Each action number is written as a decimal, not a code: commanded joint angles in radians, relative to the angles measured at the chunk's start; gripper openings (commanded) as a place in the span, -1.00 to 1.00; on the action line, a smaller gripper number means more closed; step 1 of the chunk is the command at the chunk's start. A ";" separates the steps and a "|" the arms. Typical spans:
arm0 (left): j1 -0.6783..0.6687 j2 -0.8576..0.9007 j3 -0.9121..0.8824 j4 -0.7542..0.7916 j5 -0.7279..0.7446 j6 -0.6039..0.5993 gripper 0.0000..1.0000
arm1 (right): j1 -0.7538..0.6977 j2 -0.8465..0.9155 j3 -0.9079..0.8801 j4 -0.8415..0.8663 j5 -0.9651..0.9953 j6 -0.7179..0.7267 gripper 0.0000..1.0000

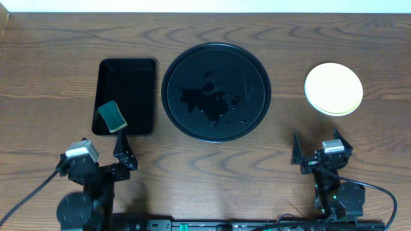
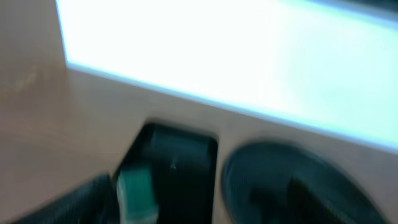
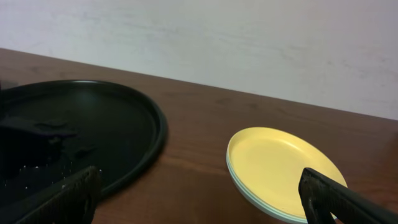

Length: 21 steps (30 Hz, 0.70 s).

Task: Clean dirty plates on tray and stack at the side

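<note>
My left jaws: released and spread wide, gripping nothing. They are high over the near left of the tabletop (image 1: pixel 212 173). Both fingers show in my blurred wrist view.
My right jaws: released as well, and empty. They are over the near right, with a finger (image 3: pixel 62 199) at each lower corner of my wrist view.
Near strip: bare wood runs between my two arms, up to the tray's front rim.
Sponge (image 1: pixel 112 116): green, lying tilted in the near end of the small tray (image 1: pixel 128 77), just ahead of my left jaws.
Small tray edges: its right side lies just beside the tray's left rim, with a narrow gap of wood between.
Tray (image 1: pixel 192 64): round, black and mid-tabletop. It carries no plates, only a wet patch and droplets near its middle.
Plates (image 1: pixel 333 88): stacked on the wood right of the tray and ahead of my right jaws. The yellow one is on top, with blue-green rims (image 3: pixel 249 186) showing under it.
Gap: there is open wood between the tray rim (image 3: pixel 158 134) and the stack.
Far edge: a strip of bare wood lies behind everything, then a pale wall (image 3: pixel 249 43).
</note>
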 commanded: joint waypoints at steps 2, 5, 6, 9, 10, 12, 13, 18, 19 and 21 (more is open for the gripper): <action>-0.006 -0.095 -0.130 0.227 0.011 -0.040 0.78 | 0.005 -0.007 -0.002 -0.004 0.006 0.011 0.99; -0.006 -0.137 -0.224 0.412 0.011 -0.082 0.78 | 0.005 -0.007 -0.002 -0.004 0.006 0.011 0.99; -0.008 -0.138 -0.248 0.459 0.010 -0.093 0.78 | 0.005 -0.007 -0.002 -0.004 0.006 0.011 0.99; -0.009 -0.137 -0.301 0.517 0.027 -0.119 0.78 | 0.005 -0.007 -0.002 -0.004 0.006 0.011 0.98; -0.011 -0.137 -0.316 0.516 0.036 -0.119 0.78 | 0.005 -0.007 -0.002 -0.004 0.006 0.011 0.99; -0.020 -0.137 -0.341 0.516 0.037 -0.122 0.78 | 0.005 -0.007 -0.002 -0.004 0.006 0.011 0.99; -0.027 -0.137 -0.359 0.516 0.036 -0.121 0.78 | 0.005 -0.007 -0.002 -0.004 0.006 0.011 0.98; -0.043 -0.137 -0.433 0.516 0.036 -0.122 0.78 | 0.005 -0.007 -0.002 -0.004 0.006 0.011 0.98; -0.044 -0.137 -0.447 0.517 0.036 -0.122 0.78 | 0.005 -0.007 -0.002 -0.004 0.006 0.011 0.99; -0.048 -0.137 -0.468 0.517 0.036 -0.122 0.78 | 0.005 -0.007 -0.002 -0.004 0.006 0.011 0.99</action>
